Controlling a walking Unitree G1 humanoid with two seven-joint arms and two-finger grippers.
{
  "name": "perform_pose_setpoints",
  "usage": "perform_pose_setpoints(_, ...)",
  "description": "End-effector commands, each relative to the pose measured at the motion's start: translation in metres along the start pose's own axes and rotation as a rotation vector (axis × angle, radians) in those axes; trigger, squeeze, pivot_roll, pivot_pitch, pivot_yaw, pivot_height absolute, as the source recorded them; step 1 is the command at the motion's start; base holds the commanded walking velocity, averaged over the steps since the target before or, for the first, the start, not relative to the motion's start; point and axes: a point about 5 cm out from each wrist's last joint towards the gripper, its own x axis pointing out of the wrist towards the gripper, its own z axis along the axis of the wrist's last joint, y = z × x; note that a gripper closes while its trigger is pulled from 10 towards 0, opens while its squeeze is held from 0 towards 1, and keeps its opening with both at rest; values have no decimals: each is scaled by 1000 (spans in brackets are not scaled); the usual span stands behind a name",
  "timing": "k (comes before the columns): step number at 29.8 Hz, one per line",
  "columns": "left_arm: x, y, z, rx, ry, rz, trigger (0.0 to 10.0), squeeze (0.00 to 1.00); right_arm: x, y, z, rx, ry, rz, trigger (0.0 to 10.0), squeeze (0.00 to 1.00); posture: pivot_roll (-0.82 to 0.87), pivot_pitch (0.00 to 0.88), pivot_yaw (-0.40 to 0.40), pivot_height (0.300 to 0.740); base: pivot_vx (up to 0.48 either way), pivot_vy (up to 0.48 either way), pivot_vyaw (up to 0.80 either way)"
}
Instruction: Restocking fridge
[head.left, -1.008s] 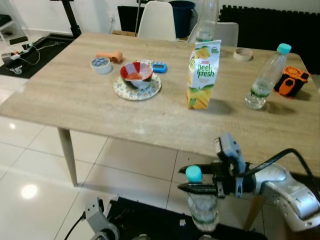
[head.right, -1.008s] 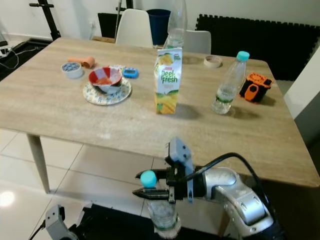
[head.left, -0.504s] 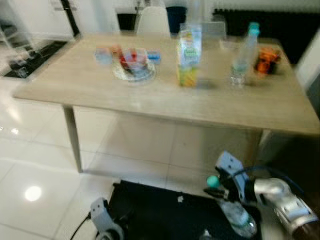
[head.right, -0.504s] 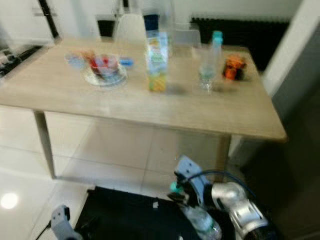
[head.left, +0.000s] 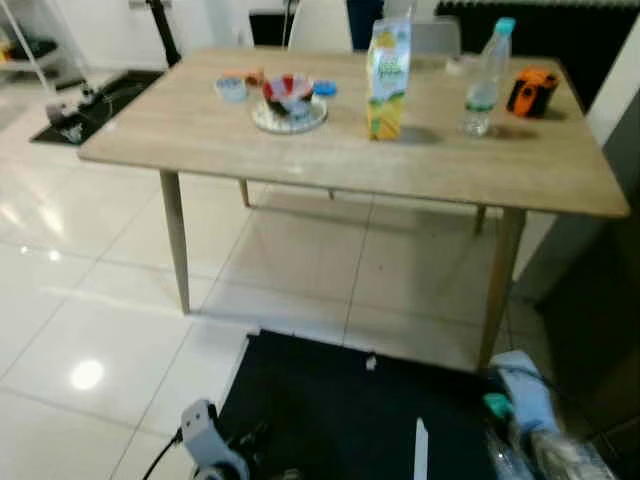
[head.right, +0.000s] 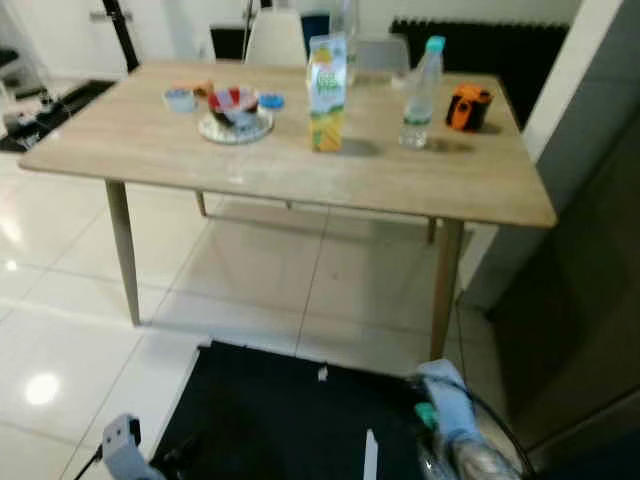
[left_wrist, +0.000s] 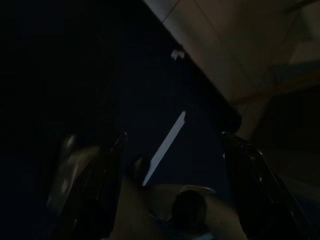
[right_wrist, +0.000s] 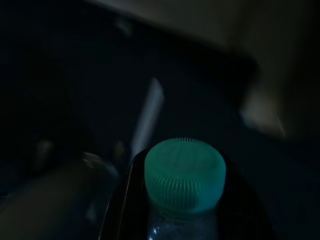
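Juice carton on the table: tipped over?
No, the juice carton stands upright on the wooden table, between the plate with a bowl and a water bottle.

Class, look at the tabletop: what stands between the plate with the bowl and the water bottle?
The juice carton stands alone between the plate and the water bottle, apart from both, as the right eye view shows.

Open tiled floor (head.left: 90, 290) ahead, wooden table (head.left: 330, 160) beyond, dark fridge (head.right: 580, 300) close on the right.
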Motion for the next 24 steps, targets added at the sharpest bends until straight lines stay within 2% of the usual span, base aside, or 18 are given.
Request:
perform_pose_setpoints(1, -4, 7, -2, 16, 9, 40, 10000, 0, -3, 4, -25, 94, 70, -45, 10000, 0, -19, 49, 6, 740, 0, 0, -763)
perform_pose_setpoints(2, -4, 8, -2, 34, 8, 51, 10000, 0, -7, 3, -38, 127, 105, -77, 10000, 0, -19, 49, 6, 740, 0, 0, -763)
perform_pose_setpoints(8, -5, 9, -1, 52, 5, 59, 10000, 0, -10, 3, -52, 157, 143, -107, 10000, 0, -20, 50, 7, 740, 0, 0, -765)
perform_pose_setpoints(9, -5, 10, -1, 61, 7, 64, 10000, 0, -13, 5, -63, 176, 178, -128, 10000, 0, -20, 50, 7, 740, 0, 0, -769)
perform_pose_setpoints(13, -5, 10, -2, 77, 10, 81, 10000, 0, -16, 9, -75, 168, 220, -134, 10000, 0, -20, 50, 7, 740, 0, 0, -769)
perform_pose_setpoints(21, -5, 12, -2, 127, 18, 127, 10000, 0, -19, 13, -84, 168, 248, -136, 10000, 0, -23, 48, 8, 740, 0, 0, -769)
perform_pose_setpoints(24, -5, 12, -3, 121, 21, 123, 10000, 0, -19, 14, -85, 167, 250, -136, 10000, 0, -23, 48, 8, 740, 0, 0, -769)
